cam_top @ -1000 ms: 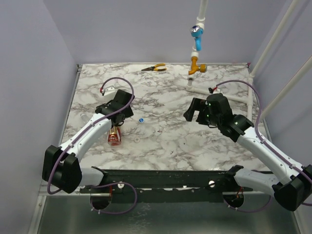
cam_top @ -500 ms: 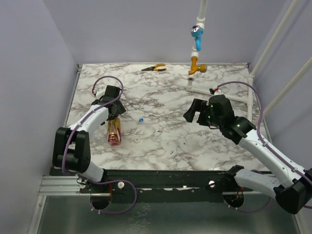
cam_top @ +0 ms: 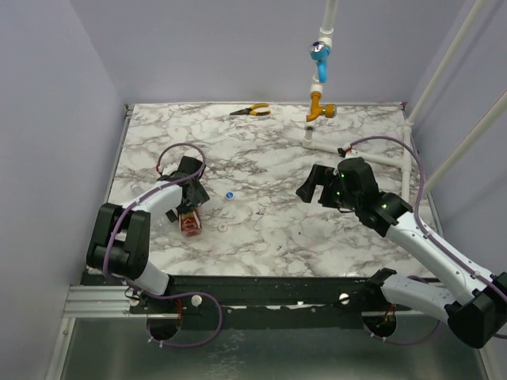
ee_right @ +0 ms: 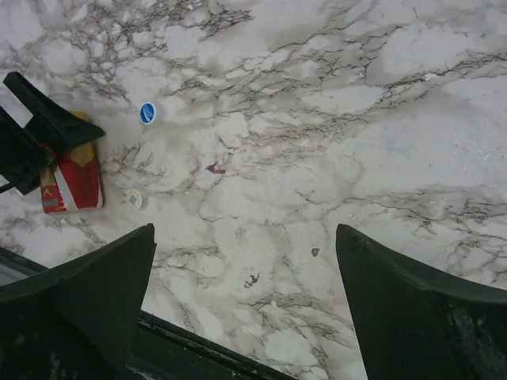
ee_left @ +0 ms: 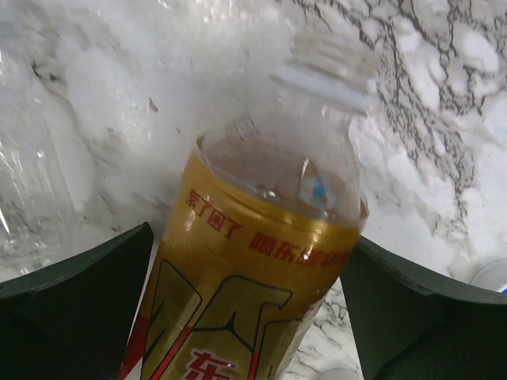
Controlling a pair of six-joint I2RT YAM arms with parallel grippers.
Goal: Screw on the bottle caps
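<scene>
The bottle (ee_left: 253, 277), clear with a gold and red label, lies on the marble table with its threaded neck (ee_left: 329, 63) bare. My left gripper (ee_left: 247, 237) is open, its jaws standing on either side of the bottle's body. From above, the left gripper (cam_top: 190, 202) sits right over the bottle (cam_top: 190, 224). A bright blue cap (cam_top: 230, 194) lies just to its right, and a white cap (cam_top: 223, 226) lies nearer the front. My right gripper (ee_right: 245, 229) is open and empty above bare marble, with the blue cap (ee_right: 147, 113), white cap (ee_right: 134, 199) and bottle (ee_right: 71, 182) off to its left.
Orange-handled pliers (cam_top: 250, 111) lie at the back edge. A light-blue valve handle (cam_top: 319, 52) with an orange fitting (cam_top: 319, 107) hangs on a white pipe at the back right. A black rail (cam_top: 269, 289) runs along the table's front edge.
The left arm has folded back toward its base and its gripper has come down around the bottle. The right arm has hardly moved.
</scene>
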